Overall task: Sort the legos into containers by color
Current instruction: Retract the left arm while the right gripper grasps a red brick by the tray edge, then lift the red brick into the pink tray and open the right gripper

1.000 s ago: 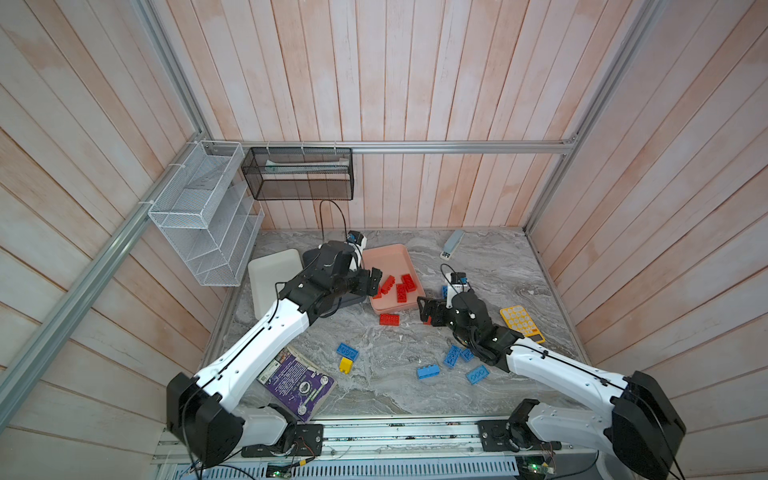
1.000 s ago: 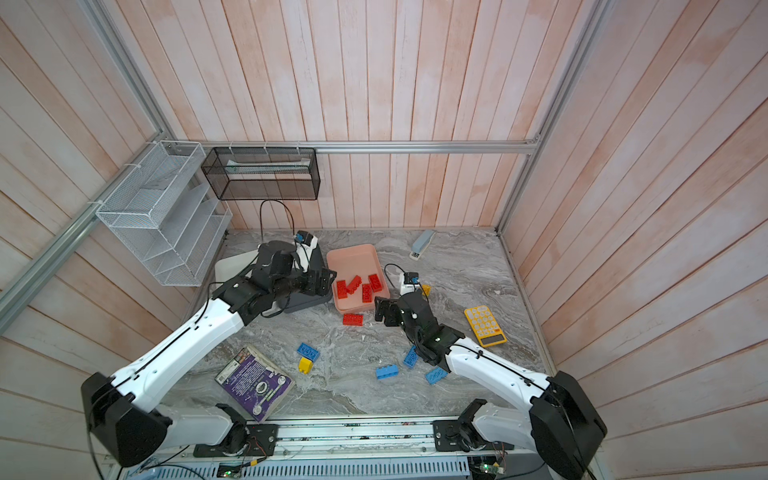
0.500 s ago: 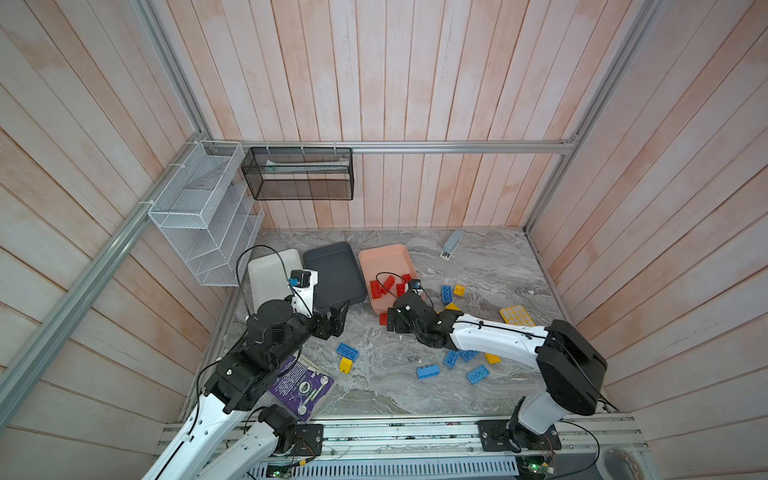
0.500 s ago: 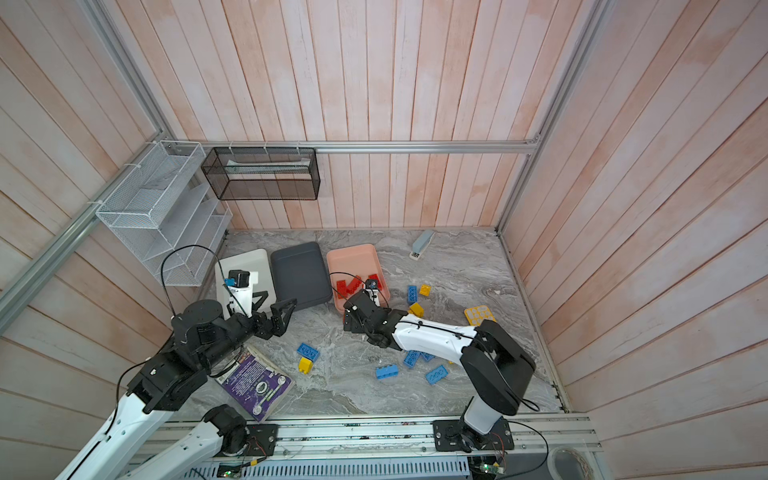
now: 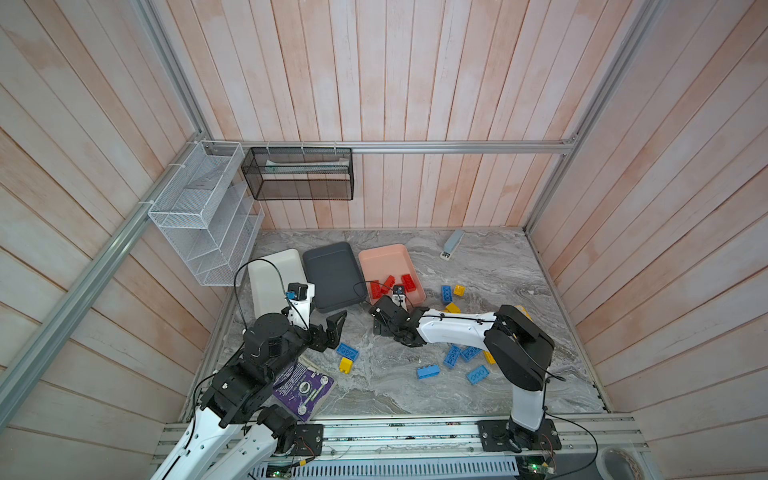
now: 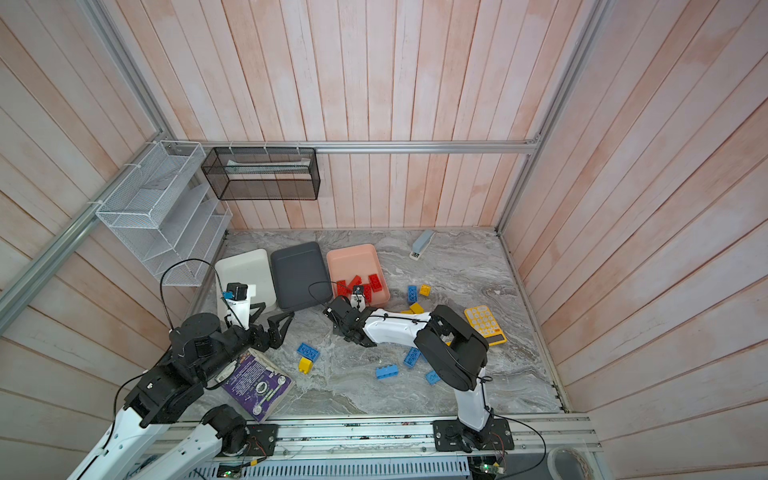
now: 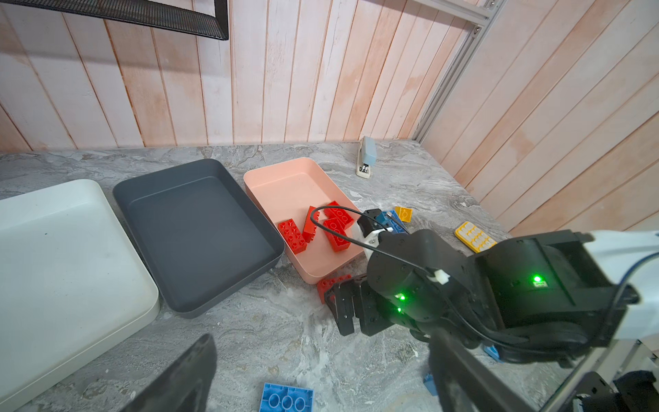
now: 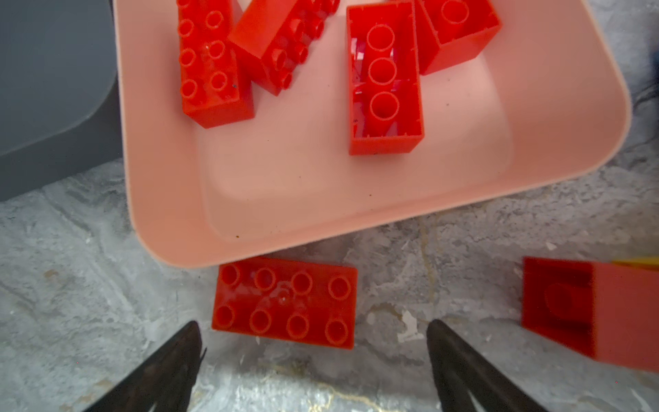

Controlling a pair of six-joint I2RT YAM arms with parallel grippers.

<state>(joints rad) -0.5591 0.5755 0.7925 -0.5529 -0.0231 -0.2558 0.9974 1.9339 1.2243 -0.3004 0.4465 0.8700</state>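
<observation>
A red lego (image 8: 285, 303) lies studs up on the marble just in front of the salmon pink tray (image 8: 171, 199). My right gripper (image 8: 313, 356) hovers over it, open and holding nothing. In a top view that gripper (image 5: 380, 322) hides the brick. Several red legos (image 5: 390, 283) lie in the pink tray (image 5: 384, 257). The dark grey tray (image 5: 332, 270) and white tray (image 5: 272, 276) are empty. My left gripper (image 5: 324, 328) stands open and empty at the front left, above a blue lego (image 7: 287, 397). Blue (image 5: 428, 371) and yellow legos (image 5: 345, 365) lie scattered on the table.
Another red lego (image 8: 588, 310) lies beside the right gripper. A purple book (image 5: 303, 384) sits under the left arm. A yellow calculator (image 6: 485, 324) is at the right and a stapler (image 5: 452, 244) at the back. Wire baskets (image 5: 199, 216) hang on the left wall.
My left arm has pulled back from over the trays to the front left, uncovering the dark grey tray. My right gripper has moved left to the red lego by the pink tray.
</observation>
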